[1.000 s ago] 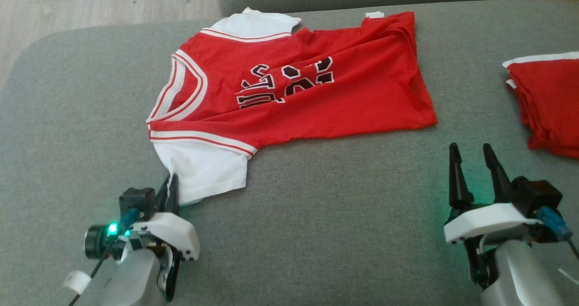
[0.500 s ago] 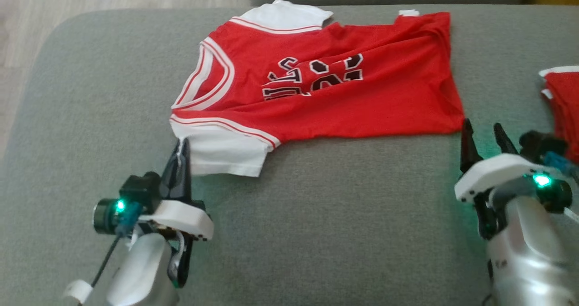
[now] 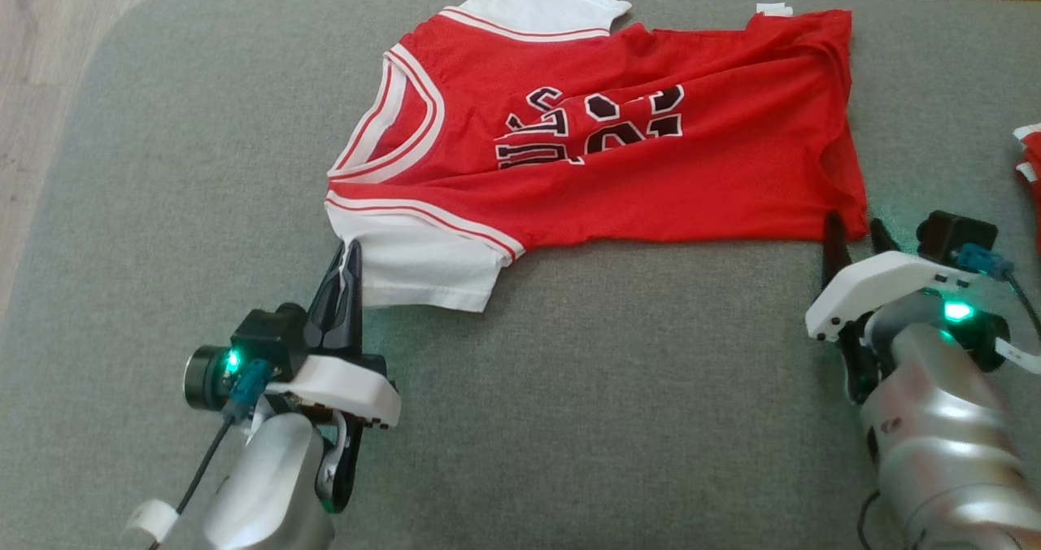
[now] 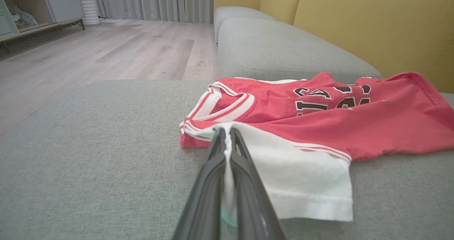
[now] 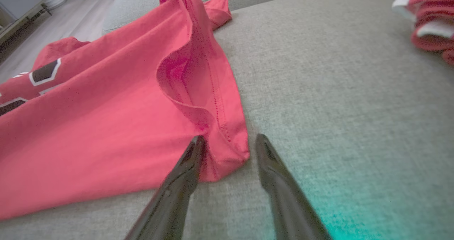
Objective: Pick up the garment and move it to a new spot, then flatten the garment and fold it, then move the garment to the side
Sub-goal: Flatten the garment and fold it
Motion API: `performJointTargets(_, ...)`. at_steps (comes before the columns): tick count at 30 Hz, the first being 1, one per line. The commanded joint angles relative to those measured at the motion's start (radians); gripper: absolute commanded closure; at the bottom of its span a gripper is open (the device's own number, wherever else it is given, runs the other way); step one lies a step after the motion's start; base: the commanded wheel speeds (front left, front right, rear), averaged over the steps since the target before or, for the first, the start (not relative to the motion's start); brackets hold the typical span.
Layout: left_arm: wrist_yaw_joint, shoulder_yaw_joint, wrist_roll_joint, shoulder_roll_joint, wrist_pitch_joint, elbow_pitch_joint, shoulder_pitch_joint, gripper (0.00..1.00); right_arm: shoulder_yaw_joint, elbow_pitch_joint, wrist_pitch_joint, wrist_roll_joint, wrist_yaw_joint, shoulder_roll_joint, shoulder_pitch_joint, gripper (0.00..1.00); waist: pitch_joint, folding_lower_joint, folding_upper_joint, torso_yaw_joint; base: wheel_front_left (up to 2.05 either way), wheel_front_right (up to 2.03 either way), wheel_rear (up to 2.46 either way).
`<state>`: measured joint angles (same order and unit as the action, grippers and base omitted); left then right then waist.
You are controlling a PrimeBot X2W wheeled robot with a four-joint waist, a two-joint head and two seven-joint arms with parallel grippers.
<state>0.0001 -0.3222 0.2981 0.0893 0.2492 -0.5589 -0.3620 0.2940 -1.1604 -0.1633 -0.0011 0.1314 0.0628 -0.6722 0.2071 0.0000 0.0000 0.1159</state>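
The garment (image 3: 618, 159) is a red jersey with white sleeves and black lettering, spread on the grey sofa seat (image 3: 585, 395), collar to the left. My left gripper (image 3: 350, 255) is shut on the near white sleeve; in the left wrist view the white cloth is pinched between the fingers at the gripper (image 4: 226, 135), with the garment (image 4: 319, 115) beyond. My right gripper (image 3: 854, 229) is at the garment's near hem corner. In the right wrist view that gripper (image 5: 230, 140) stands open, its fingers on either side of the red hem corner of the garment (image 5: 106, 126).
A second red and white garment (image 3: 1029, 176) lies bunched at the right edge of the seat, also seen as a red bundle (image 5: 429, 23). The wood floor (image 3: 32, 86) lies past the seat's left edge. A yellow backrest (image 4: 372, 23) rises behind.
The head camera has shifted, so the whole scene sits further right and higher. My right gripper has come up to the garment's hem corner. The left gripper stays shut on the sleeve.
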Motion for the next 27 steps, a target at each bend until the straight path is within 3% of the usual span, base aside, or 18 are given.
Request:
performJointTargets(1, 0.005, 0.029, -0.007, 0.024, 0.011, 0.032, -0.029, 1.00, -0.045, -0.043, -0.031, 0.004, -0.001, -0.013, -0.022, 1.00, -0.004, 0.0000, 0.0000, -0.002, 0.00, 0.00, 0.00)
performJointTargets(11, 0.016, 0.039, 0.009, 0.038, 0.011, 0.037, -0.018, 1.00, -0.117, -0.073, -0.097, 0.088, -0.001, -0.013, -0.068, 1.00, -0.031, 0.0000, 0.0000, -0.025, 0.00, 0.00, 0.00)
performJointTargets(15, 0.014, 0.062, 0.037, 0.041, 0.011, 0.056, -0.014, 1.00, -0.172, 0.033, -0.098, 0.163, -0.001, -0.013, -0.045, 1.00, -0.051, 0.0000, 0.0000, -0.036, 0.00, 0.00, 0.00)
performJointTargets(21, -0.026, 0.119, 0.133, 0.043, -0.006, 0.124, -0.023, 1.00, -0.306, 0.207, -0.098, 0.319, -0.001, -0.013, 0.013, 1.00, -0.098, 0.0000, 0.0000, -0.060, 0.00, 0.00, 0.00)
performJointTargets(27, -0.048, 0.170, 0.207, 0.072, -0.079, 0.273, -0.118, 1.00, -0.356, 0.394, -0.097, 0.332, -0.001, -0.002, 0.002, 1.00, -0.159, 0.0000, 0.0000, -0.089, 0.00, 0.00, 0.00)
